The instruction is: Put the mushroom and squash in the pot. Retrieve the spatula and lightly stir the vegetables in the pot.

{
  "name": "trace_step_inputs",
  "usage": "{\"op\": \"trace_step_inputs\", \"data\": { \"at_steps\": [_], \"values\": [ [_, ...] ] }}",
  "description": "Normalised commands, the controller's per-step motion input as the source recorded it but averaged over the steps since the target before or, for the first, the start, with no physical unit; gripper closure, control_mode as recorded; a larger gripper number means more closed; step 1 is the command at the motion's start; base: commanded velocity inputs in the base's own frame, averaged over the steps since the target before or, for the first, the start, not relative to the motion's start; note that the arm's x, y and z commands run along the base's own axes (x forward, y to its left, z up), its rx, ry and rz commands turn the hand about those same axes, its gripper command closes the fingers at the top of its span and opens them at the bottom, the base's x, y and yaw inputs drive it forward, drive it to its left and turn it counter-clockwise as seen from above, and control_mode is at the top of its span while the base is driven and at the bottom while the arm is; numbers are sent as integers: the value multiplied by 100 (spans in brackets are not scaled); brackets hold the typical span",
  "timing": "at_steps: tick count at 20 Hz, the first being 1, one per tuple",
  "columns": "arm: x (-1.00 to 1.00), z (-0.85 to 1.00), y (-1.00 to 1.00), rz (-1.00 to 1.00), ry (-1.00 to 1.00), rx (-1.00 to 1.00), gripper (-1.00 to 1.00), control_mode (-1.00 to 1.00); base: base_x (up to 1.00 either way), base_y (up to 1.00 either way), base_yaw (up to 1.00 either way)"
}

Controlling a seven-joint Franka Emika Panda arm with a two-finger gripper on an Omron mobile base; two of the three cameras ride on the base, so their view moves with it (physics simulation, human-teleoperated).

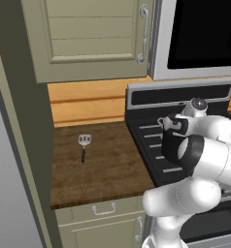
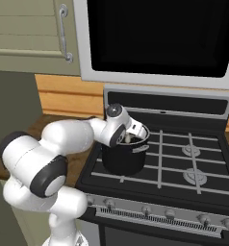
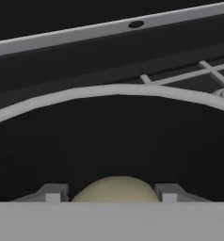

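Mushroom (image 3: 117,189) nearest hand camera, pinched between end effector (image 3: 108,193) fingers, over pot (image 3: 114,136) mouth; not yet released.

Left base view: spatula (image 1: 83,146) on counter (image 1: 112,169), well left of pot, untouched.

Right base view: end effector (image 2: 129,137) at pot (image 2: 123,161) rim on stove (image 2: 184,163). Squash unseen; squash, stirring left.

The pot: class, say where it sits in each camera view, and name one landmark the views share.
Left base view: the arm partly covers the pot on the stove.
Right base view: the pot is near the centre, on the stove's left side.
Hand view: its metal rim arcs across the middle.
Shared landmark: the stove's grates.
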Motion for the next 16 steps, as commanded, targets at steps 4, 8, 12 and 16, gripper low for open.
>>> {"op": "trace_step_inputs", "data": {
  "at_steps": [4, 8, 12, 16],
  "values": [
    [-16, -6, 0, 0, 0, 0, -100, -100, 0, 0, 0],
    [-42, 3, 0, 0, 0, 0, -100, -100, 0, 0, 0],
    [-12, 8, 0, 0, 0, 0, -100, -100, 0, 0, 0],
    [0, 15, 0, 0, 0, 0, -100, -100, 0, 0, 0]
  ]
}}
